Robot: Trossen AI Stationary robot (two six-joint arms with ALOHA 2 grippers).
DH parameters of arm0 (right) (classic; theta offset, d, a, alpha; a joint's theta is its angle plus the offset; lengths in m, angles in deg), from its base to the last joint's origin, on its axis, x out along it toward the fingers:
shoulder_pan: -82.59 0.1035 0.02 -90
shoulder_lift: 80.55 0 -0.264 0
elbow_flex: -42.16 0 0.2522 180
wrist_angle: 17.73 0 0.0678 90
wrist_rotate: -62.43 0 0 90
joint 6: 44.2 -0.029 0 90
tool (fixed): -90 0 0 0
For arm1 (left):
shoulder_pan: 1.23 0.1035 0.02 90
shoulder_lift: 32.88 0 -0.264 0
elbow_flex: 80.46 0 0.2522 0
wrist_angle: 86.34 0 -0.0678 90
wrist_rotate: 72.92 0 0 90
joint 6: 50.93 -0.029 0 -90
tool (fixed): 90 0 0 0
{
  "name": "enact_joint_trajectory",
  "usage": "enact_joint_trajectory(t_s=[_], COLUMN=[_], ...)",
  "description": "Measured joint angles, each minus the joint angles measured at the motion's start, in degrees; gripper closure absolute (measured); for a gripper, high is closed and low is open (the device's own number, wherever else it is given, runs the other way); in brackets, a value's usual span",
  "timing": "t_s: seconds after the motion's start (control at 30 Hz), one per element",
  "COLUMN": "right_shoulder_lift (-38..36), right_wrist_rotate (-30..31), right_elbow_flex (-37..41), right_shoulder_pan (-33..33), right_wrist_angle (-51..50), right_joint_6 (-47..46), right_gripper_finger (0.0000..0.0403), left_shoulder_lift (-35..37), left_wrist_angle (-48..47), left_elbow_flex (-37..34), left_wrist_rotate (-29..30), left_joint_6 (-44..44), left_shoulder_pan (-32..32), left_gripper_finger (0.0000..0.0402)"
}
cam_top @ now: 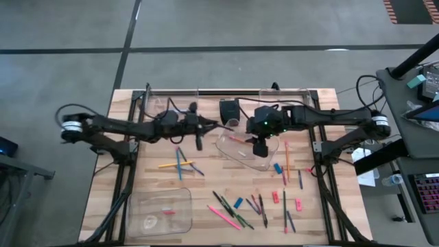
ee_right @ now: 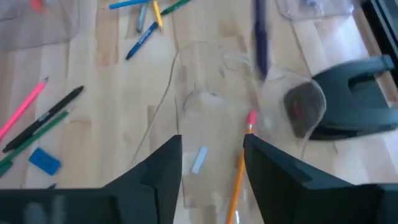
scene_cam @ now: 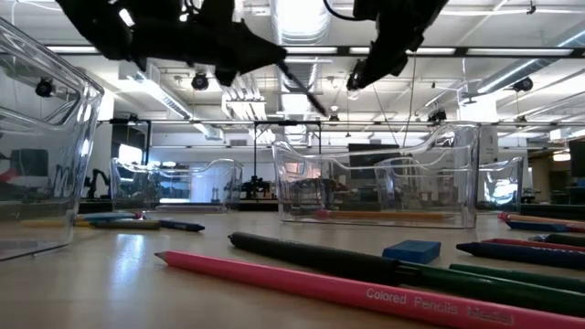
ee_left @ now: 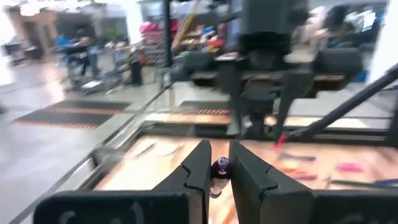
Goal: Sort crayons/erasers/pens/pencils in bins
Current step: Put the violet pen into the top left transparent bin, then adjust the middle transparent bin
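Left pincer (cam_top: 199,140), centre frame in the high view, clamped on a purple pen (ee_left: 219,174). Right pincer (ee_right: 211,163) parted, empty, above the clear bin (cam_top: 241,152) at mid-table (cam_top: 206,180); an orange pencil (ee_right: 239,171) lies inside.

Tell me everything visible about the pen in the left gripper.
The pen is a slim, dark blue-purple stick, seemingly plastic, with a rounded purple end facing the wrist camera. The left gripper is shut on it, one dark finger on each side. From above, the pen hangs clear of the table, slanting out ahead of the fingertips, beside the middle clear bin. Apart from the fingers, nothing appears to touch it.
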Motion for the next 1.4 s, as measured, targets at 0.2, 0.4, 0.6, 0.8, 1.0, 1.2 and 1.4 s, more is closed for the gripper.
enact_joint_trajectory(t_s=[0.2, 0.4, 0.6, 0.8, 1.0, 1.2, 1.4], right_shoulder_lift=[-2.08, -4.89, -7.47, -10.8, -16.8, -22.23, -25.02], right_wrist_rotate=[-0.19, 0.09, 0.14, 0.33, 6.77, 11.16, 11.19], right_elbow_flex=[2.38, 7.81, 11.42, 13.19, 16.72, 24.68, 31.58], right_shoulder_pan=[0.68, 1.34, 1.34, 1.74, 4.53, 6.5, 6.61], right_wrist_angle=[0.02, 5.88, 6.84, 4.26, 2.96, 2.58, 2.29], right_joint_6=[-1.27, -2.6, -3.76, -8.02, -13.9, -24.57, -30.37], right_gripper_finger=[0.0255, 0.027, 0.0282, 0.029, 0.0299, 0.0307, 0.0316], left_shoulder_lift=[12.23, 20.58, 18.32, 14.72, 15.03, 20.9, 24.17], left_wrist_angle=[-22.31, -38.97, -42.45, -42.52, -42.07, -36.79, -28.75], left_elbow_flex=[-0.35, -0.18, -0.2, 0.0, 0.2, -0.29, -2.83], left_wrist_rotate=[15.47, 20.06, 18.52, 17.94, 18.5, 13.44, 12.39], left_joint_6=[-1.55, 1.75, 3.17, 3.51, 5.44, 7.12, 7.63], left_shoulder_pan=[4.41, 14.88, 22.97, 26.16, 26.06, 21.8, 12.29], left_gripper_finger=[0.0379, 0.0379, 0.0358, 0.023, 0.0147, 0.0152, 0.0176])
